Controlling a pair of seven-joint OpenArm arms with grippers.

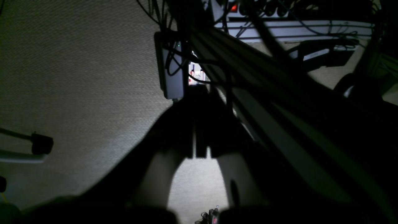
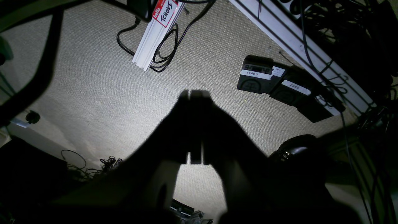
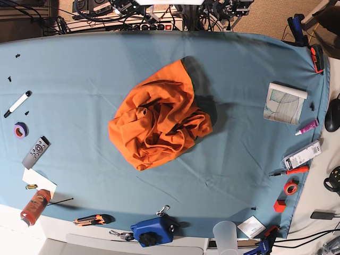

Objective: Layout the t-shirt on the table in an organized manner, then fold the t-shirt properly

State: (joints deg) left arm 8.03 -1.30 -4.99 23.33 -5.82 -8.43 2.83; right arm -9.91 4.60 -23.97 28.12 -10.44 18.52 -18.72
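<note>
The orange t-shirt (image 3: 159,121) lies crumpled in a heap near the middle of the teal table (image 3: 79,79), in the base view only. Parts of both arms show at the top edge of that view. The left wrist view shows my left gripper (image 1: 200,93) as a dark silhouette, its jaws pressed together with nothing between them, over grey carpet floor. My right gripper (image 2: 195,92) looks the same in the right wrist view: shut, holding nothing, and pointing at the carpet. Neither wrist view shows the t-shirt or the table top.
Along the table's edges lie a marker (image 3: 17,103), purple tape roll (image 3: 20,129), remote (image 3: 36,152), orange bottle (image 3: 35,206), blue device (image 3: 153,231), booklet (image 3: 285,103) and red tape (image 3: 290,187). On the floor are black boxes (image 2: 261,79) and cables (image 2: 164,46).
</note>
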